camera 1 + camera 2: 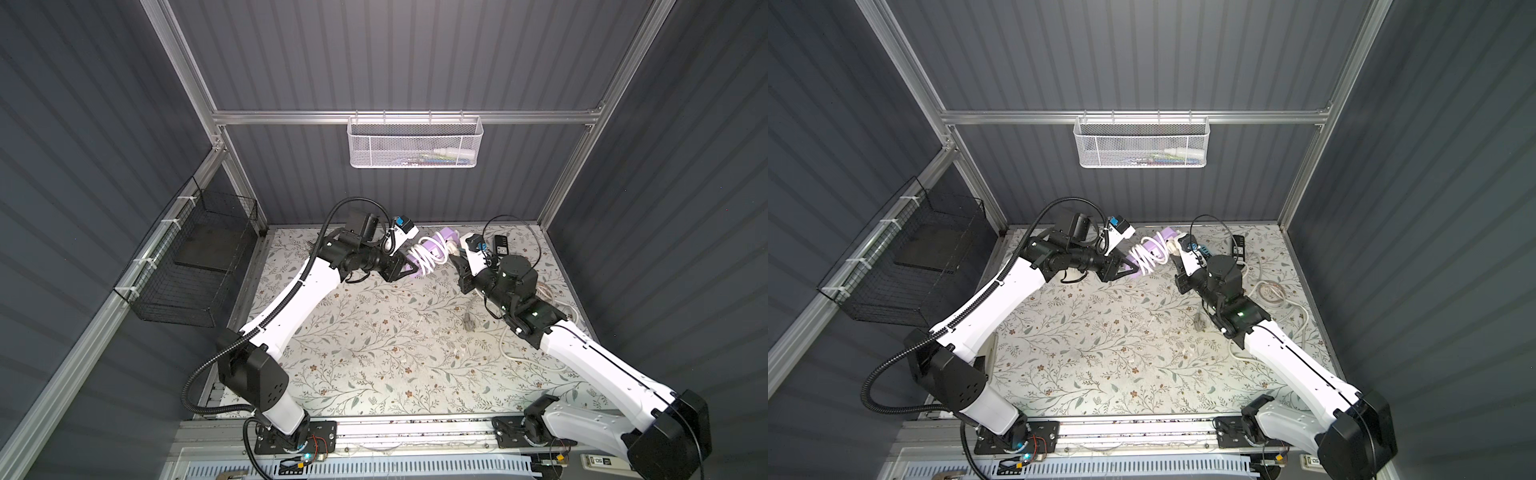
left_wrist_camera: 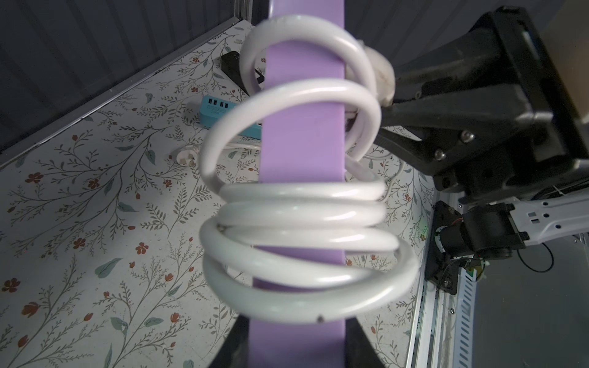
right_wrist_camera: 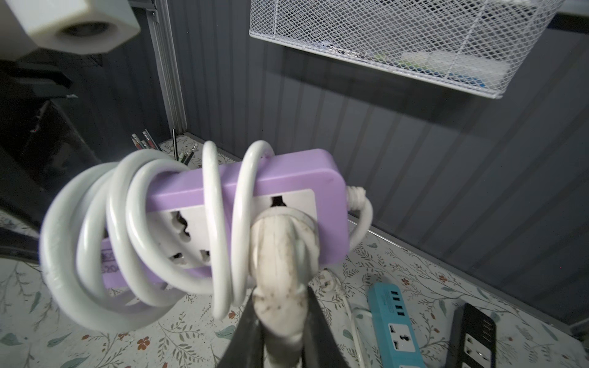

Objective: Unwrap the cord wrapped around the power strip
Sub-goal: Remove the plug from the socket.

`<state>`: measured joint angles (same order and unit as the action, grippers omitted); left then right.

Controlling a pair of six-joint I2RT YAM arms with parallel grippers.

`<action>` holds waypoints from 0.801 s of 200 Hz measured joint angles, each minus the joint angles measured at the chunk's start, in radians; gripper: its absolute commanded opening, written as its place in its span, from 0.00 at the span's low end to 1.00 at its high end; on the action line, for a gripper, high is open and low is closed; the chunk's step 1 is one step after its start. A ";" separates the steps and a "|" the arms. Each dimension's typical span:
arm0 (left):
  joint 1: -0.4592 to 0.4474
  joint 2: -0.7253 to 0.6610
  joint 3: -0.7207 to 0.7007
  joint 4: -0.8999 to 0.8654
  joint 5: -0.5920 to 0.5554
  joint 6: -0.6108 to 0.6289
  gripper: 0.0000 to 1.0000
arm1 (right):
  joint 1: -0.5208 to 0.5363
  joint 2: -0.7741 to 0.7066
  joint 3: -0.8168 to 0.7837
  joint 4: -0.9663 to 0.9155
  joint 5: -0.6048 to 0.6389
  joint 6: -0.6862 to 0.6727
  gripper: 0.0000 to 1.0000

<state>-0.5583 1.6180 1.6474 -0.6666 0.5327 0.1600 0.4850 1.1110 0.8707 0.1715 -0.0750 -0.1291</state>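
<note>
While left gripper (image 1: 409, 272) clamped strip (image 3: 287, 178) end, aloft near back of table (image 1: 374, 353), right gripper (image 3: 280, 318) pinched plug (image 3: 280, 251) (seemingly seated in socket (image 3: 277, 201)). Risk was: sharp pull could wrench strip free, or cord (image 3: 213, 223) coils cinch tighter round it.

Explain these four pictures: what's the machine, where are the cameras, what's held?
Two white-and-black robot arms stand at a floral-patterned table. Two pictures look down from overhead; the other two come from cameras on each arm's wrist. The left tool is shut on one end of a lilac plastic power strip, held above the table, with a thick white cord coiled around it. The right tool pinches the cord's white plug. A blue power strip and a black power strip lie on the table.
</note>
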 measured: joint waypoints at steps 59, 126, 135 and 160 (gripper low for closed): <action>-0.019 0.000 0.000 0.086 0.021 -0.005 0.00 | -0.156 -0.038 0.000 -0.022 -0.259 0.048 0.00; -0.002 -0.002 0.000 0.035 0.018 -0.011 0.00 | 0.034 -0.032 -0.028 -0.005 0.035 0.042 0.00; 0.002 -0.004 0.000 0.021 0.017 -0.012 0.00 | 0.061 -0.024 -0.028 0.000 0.080 0.042 0.00; 0.010 -0.004 -0.002 -0.002 0.005 -0.012 0.00 | 0.103 0.004 -0.028 0.016 0.153 0.041 0.00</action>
<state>-0.5480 1.6138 1.6455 -0.6689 0.5381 0.1482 0.5880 1.1152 0.8425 0.1871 0.0784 -0.0879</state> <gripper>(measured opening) 0.334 0.178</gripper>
